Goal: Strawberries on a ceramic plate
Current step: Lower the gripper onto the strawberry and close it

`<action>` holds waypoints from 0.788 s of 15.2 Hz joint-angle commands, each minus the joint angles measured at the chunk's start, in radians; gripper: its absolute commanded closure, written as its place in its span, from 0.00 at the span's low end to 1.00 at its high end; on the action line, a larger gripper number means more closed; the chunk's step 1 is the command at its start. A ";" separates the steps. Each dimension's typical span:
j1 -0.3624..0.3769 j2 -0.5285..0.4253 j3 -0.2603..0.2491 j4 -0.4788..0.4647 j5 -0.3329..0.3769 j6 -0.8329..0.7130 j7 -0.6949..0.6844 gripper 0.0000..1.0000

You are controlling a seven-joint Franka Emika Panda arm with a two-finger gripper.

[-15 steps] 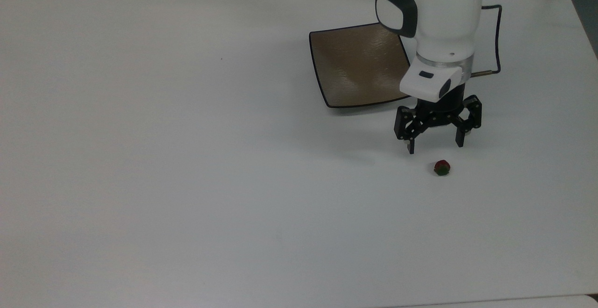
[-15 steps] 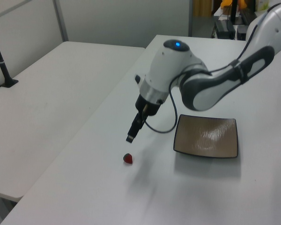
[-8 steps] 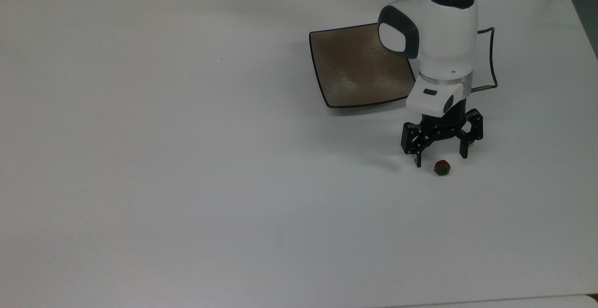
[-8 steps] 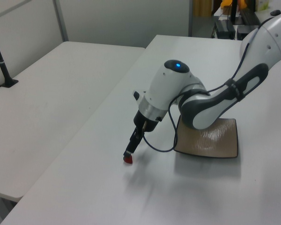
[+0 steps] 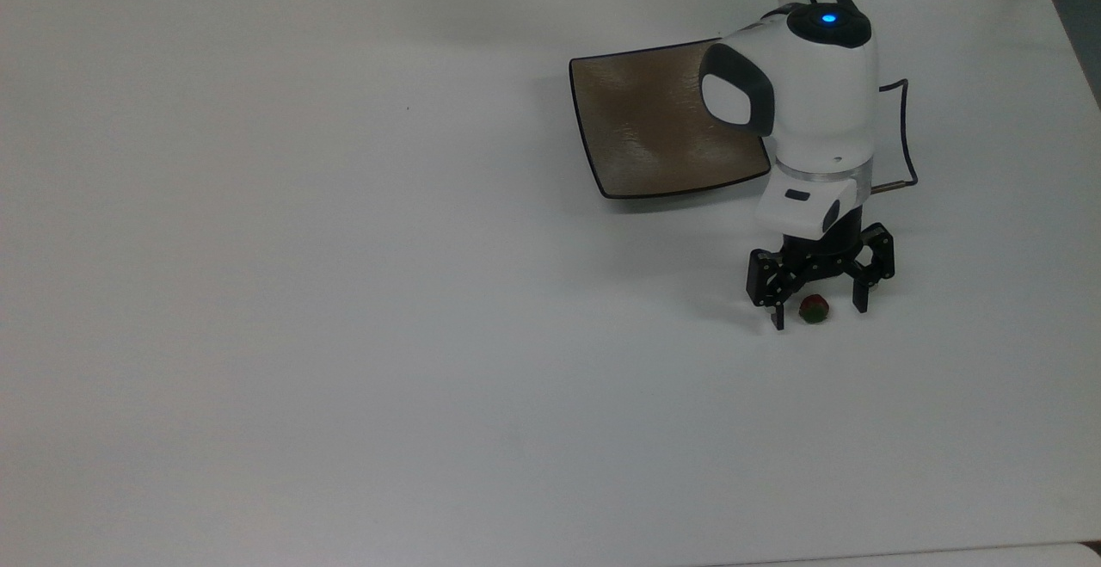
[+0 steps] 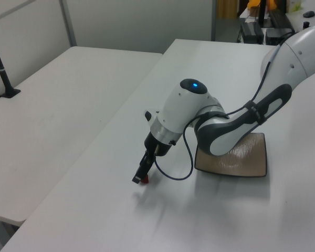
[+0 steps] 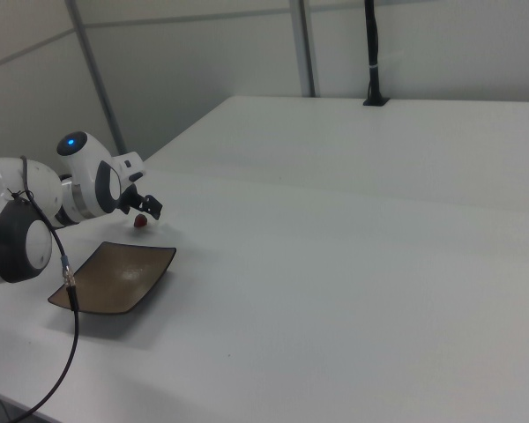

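Found the open gripper straddling the berry on the table, well clear of the plate; judged light, soft, easily bruised, best pinched gently across its widest part.

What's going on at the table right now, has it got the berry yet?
Not yet. The Panda arm has its gripper down at the white table, open, with one of the fingers on each side of the strawberry. The berry sits on the table between them, not lifted. The ceramic plate sits apart from it, toward the top view's upper left, with nothing on it.
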 commanded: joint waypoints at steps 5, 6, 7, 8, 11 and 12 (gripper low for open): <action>0.030 0.012 -0.020 0.001 -0.122 0.006 0.019 0.32; 0.030 0.012 -0.020 -0.001 -0.122 0.006 0.019 0.41; 0.030 0.012 -0.020 0.001 -0.122 0.006 0.019 0.50; 0.030 0.009 -0.020 -0.001 -0.123 0.004 0.019 0.58; 0.030 -0.008 -0.020 -0.005 -0.132 0.001 0.019 0.90; 0.030 -0.022 -0.020 -0.019 -0.131 0.001 0.020 0.93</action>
